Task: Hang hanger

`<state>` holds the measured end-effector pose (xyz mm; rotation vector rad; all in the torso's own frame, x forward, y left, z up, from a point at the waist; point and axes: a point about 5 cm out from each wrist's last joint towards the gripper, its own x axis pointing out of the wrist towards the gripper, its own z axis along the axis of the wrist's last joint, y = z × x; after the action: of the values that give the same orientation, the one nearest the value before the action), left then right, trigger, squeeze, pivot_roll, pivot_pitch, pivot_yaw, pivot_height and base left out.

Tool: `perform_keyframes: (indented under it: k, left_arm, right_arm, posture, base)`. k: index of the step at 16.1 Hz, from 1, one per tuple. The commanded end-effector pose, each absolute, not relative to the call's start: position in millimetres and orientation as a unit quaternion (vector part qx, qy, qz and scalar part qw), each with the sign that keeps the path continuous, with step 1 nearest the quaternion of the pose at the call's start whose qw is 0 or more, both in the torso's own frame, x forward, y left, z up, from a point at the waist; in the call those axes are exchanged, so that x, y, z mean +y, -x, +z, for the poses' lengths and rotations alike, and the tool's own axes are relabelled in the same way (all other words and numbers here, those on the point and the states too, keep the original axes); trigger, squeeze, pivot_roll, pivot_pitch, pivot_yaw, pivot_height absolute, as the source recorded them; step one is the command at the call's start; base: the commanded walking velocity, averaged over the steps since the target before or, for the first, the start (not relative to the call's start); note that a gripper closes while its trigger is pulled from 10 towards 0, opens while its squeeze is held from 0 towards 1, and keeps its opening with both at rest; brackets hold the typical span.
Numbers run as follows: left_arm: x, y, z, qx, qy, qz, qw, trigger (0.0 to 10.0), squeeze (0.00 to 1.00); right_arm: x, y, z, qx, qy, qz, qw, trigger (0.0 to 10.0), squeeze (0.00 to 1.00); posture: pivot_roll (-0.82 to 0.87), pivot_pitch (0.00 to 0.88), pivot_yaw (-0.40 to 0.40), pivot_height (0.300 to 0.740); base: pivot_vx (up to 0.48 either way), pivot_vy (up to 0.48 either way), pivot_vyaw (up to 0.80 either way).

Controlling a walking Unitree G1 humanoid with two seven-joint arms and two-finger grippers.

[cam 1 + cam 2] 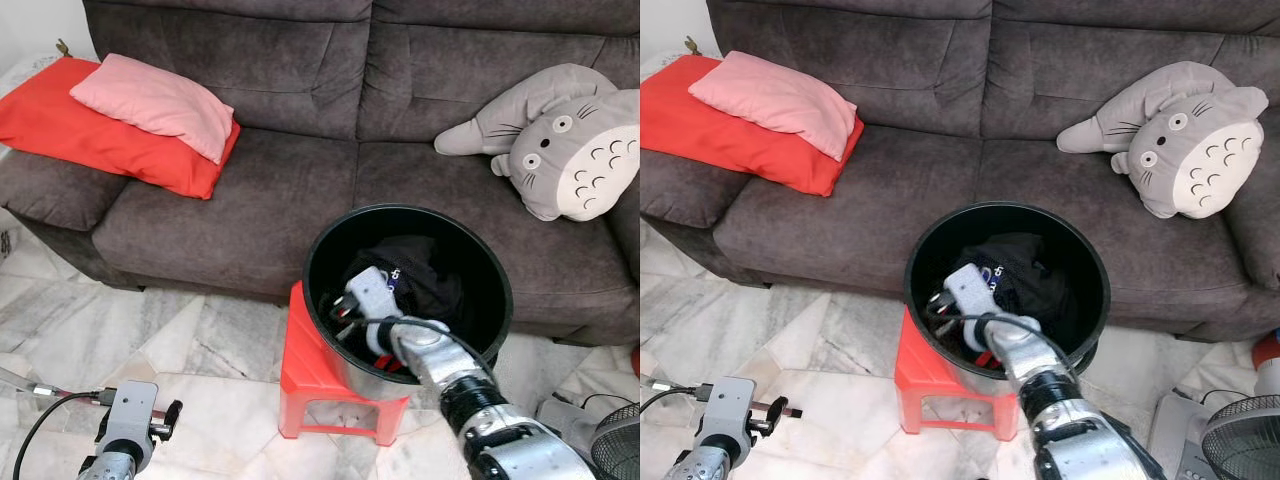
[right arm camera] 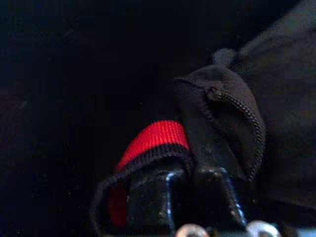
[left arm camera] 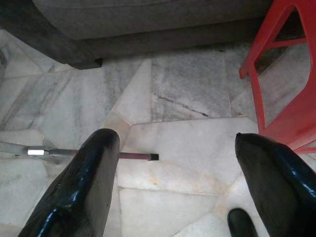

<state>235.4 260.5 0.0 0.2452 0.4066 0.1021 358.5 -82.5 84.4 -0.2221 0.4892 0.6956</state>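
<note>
Nearest the head camera, the right arm (image 1: 470, 400) reaches forward and down into a black bucket (image 1: 495, 300), its silver wrist leaning over the near rim. That bucket sits on a red plastic stool (image 1: 300, 370) on the pale marble floor (image 1: 200, 340), just in front of a dark grey sofa (image 1: 260, 200). Inside the bucket lies a heap of black clothing (image 1: 425, 275) (white and blue print shows on top of it). The right gripper (image 2: 190, 190) is down among this cloth: in the right wrist view its two black fingers (image 2: 148, 197) stand close together, clamped on a fold of black fabric that has a red ribbed band (image 2: 155, 138) and a zip edge (image 2: 242, 116) beside it. No hanger can be made out among the clothes, so where it lies I cannot tell.

Low on the robot's left, the left gripper (image 3: 187, 182) hangs above the floor beside the stool, its fingers (image 3: 84, 182) spread well apart with nothing between them; a thin rod with a silver end (image 3: 94, 154) lies on the tiles below it.

On the sofa, a pink pillow (image 1: 155, 100) rests on top of a red pillow (image 1: 90, 130) at the left end, and a grey and cream plush toy (image 1: 565, 135) lies at the right end. A fan's wire guard (image 1: 615, 440) stands on the floor at the far right.
</note>
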Motion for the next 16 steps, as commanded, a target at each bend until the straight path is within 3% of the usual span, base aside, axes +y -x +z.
perform_keyframes:
  k: [1,6,13,16]
  left_arm:
    - [267,-225,-4,0.214,-0.13,0.053,0.967,10.0,0.0]
    - [276,-214,-2,0.213,-0.139,0.062,0.965,10.0,0.0]
    - [279,-211,0,0.22,-0.15,0.06,0.962,10.0,0.0]
    - [284,-205,1,0.224,-0.161,0.059,0.959,10.0,0.0]
  right_arm:
    - [-78,-357,81,0.25,0.111,0.342,0.899,10.0,0.0]
    - [-62,-370,106,0.221,0.052,0.34,0.913,10.0,0.0]
    - [-40,-367,112,0.216,0.028,0.376,0.901,10.0,0.0]
    - [-32,-365,115,0.209,-0.041,0.389,0.896,10.0,0.0]
  posture:
    - [0.18,0.247,0.014,0.74]
    - [0.24,0.249,0.023,0.74]
    - [0.26,0.254,0.027,0.74]
    - [0.28,0.263,0.029,0.74]
  base:
    - [0.0,0.0,0.0]
    - [0.0,0.0,0.0]
    - [0.0,0.0,0.0]
    - [0.0,0.0,0.0]
